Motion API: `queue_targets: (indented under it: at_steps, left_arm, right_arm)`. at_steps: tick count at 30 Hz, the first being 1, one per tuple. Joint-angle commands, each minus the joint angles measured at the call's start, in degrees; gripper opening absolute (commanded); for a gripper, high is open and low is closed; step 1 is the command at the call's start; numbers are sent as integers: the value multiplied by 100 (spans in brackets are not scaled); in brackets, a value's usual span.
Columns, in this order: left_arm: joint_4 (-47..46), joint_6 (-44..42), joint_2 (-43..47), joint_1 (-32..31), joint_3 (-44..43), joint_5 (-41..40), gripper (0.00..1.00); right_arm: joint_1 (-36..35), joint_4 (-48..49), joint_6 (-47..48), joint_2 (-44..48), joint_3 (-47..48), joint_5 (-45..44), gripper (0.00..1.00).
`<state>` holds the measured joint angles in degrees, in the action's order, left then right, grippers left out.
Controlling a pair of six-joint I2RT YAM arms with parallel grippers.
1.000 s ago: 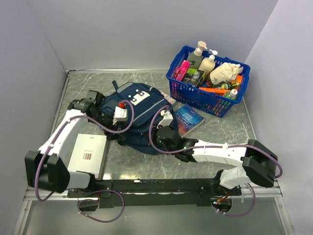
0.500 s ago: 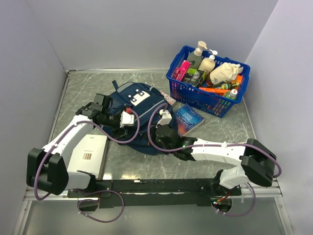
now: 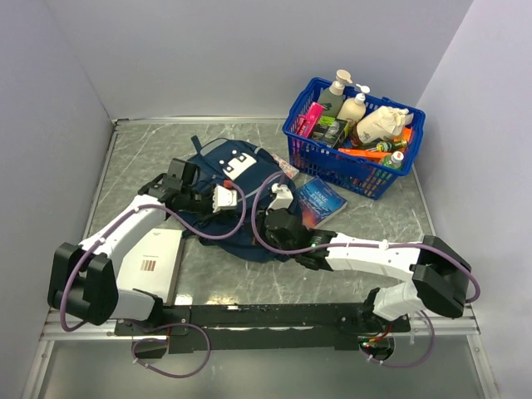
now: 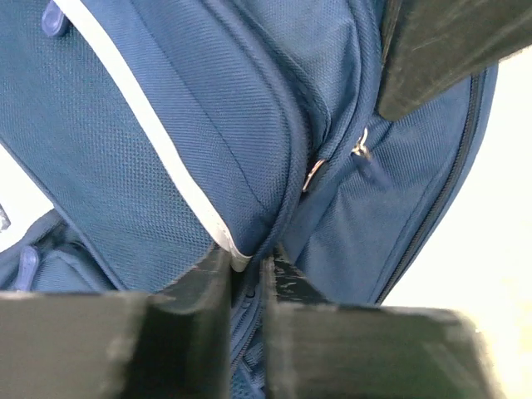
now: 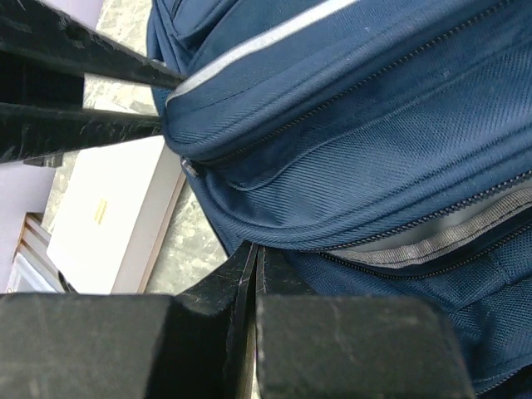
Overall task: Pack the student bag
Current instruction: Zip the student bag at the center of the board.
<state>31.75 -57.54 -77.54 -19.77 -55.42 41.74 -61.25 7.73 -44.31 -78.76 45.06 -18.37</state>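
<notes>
The student bag, navy with a white patch and grey trim, lies at the table's middle. My left gripper reaches over it from the left. In the left wrist view its jaws stand nearly together, with the zip seam and grey-edged fold of the bag pinched between them. My right gripper sits at the bag's near right edge. It is shut, its tips touching the lower rim of the bag, and I see nothing between the fingers.
A white notebook lies near left of the bag. A blue book lies to the bag's right. A blue plastic basket holding bottles and packets stands at the back right. Grey walls close in three sides.
My left gripper has moved right across the bag and closed from wide open onto its seam. The bag has bunched slightly. The right arm has barely moved.
</notes>
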Motion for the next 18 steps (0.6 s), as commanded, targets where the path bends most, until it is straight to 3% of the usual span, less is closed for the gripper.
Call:
queue_targets:
  at_steps: [1, 2, 5, 11, 14, 18]
  left_arm:
    - [-688, 1031, -183, -88, -451, -175, 1]
    - [-661, 1156, -218, -88, -522, -131, 1]
    - [-407, 1508, -288, -132, -803, 71, 1]
    - [164, 1790, -350, -246, -1182, 344, 1]
    - [332, 1772, -280, -361, -1270, 230, 1]
    - [560, 1641, -148, -422, -1313, 221, 1]
  right_arm:
    - [70, -157, -60, 405, 363, -228, 4]
    - [70, -253, -60, 449, 407, -246, 16]
    - [35, -649, -129, 625, 504, -360, 34]
    - [-263, -1702, -419, 792, 986, -588, 42]
    - [-448, -2431, -560, 538, 1514, -782, 49]
    - [-721, -2924, -622, 117, 1953, -931, 51]
